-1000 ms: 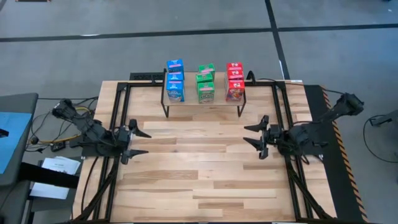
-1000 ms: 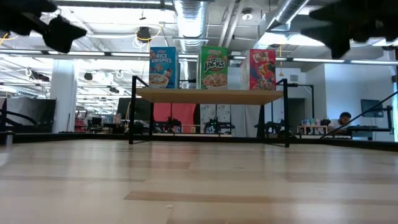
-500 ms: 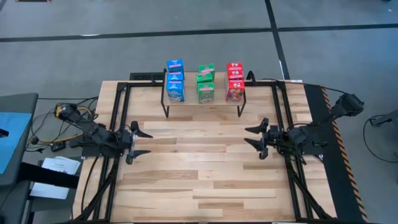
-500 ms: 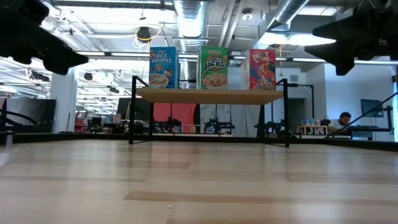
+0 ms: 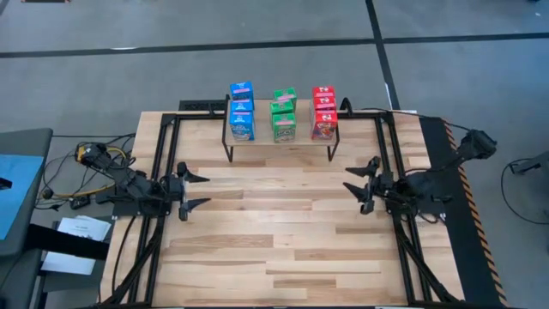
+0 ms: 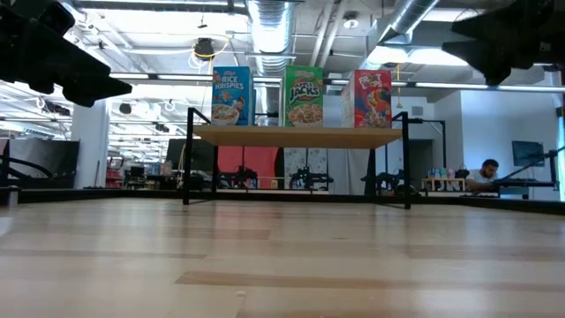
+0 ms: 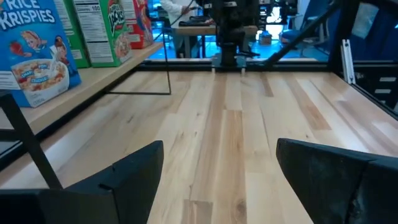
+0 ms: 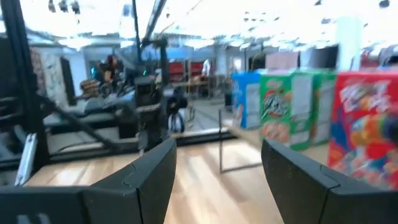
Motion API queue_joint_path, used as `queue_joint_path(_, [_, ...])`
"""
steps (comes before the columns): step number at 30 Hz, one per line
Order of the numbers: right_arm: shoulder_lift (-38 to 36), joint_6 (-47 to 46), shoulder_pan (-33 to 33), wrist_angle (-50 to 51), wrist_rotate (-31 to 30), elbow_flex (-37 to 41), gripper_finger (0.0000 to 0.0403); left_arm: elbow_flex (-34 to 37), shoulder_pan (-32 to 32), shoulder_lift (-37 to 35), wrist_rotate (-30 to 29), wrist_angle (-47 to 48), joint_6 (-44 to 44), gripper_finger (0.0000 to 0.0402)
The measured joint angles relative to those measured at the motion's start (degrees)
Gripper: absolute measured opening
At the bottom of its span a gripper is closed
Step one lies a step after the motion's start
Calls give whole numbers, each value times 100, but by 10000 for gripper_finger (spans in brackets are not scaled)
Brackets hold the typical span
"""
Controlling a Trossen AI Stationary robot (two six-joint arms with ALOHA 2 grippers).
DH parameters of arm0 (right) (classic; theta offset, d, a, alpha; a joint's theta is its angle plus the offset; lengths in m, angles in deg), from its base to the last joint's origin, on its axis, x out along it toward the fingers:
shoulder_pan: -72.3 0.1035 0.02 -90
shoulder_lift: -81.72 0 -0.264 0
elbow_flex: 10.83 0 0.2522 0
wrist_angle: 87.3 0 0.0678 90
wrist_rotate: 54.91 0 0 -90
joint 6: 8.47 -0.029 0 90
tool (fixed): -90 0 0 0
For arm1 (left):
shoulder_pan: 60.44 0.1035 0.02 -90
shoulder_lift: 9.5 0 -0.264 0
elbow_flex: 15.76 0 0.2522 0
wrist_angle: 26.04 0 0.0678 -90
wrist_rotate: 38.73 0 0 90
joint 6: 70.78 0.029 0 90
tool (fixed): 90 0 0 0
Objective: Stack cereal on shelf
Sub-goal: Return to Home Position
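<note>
Cereal (image 5: 284, 116) in rows atop shelf (image 6: 300, 136)

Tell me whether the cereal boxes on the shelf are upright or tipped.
Upright: the cereal boxes stand straight on the shelf, none leaning.

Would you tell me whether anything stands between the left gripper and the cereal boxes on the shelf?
Nothing visible does: only bare tabletop lies between the open left gripper and the shelf holding the cereal boxes. The right gripper hangs open opposite.
</note>
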Motion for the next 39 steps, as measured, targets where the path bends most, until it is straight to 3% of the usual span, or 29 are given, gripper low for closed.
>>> queue_joint_path(9, [-1395,508,638,900,-63,4,261,2,0,0,-96,8,-410,303])
queue_joint_path(16, [-2180,-270,1172,2562,-44,7,261,2,-2,2,-96,13,-226,303])
queue_joint_path(20, [-2344,-1074,1407,3454,-32,9,261,2,-2,2,-50,15,-261,303])
queue_joint_path(24, [-2351,-1603,1534,3805,-30,9,261,2,-2,2,391,9,8,303])
queue_joint_path(27, [-2352,-1548,1564,3805,-33,9,261,4,-7,2,705,7,273,303])
queue_joint_path(33, [-2352,-1413,1557,3855,-449,11,261,4,-4,2,850,7,339,303])
queue_joint_path(39, [-2342,-1508,1557,3931,-465,11,261,4,-4,4,1047,9,131,303])
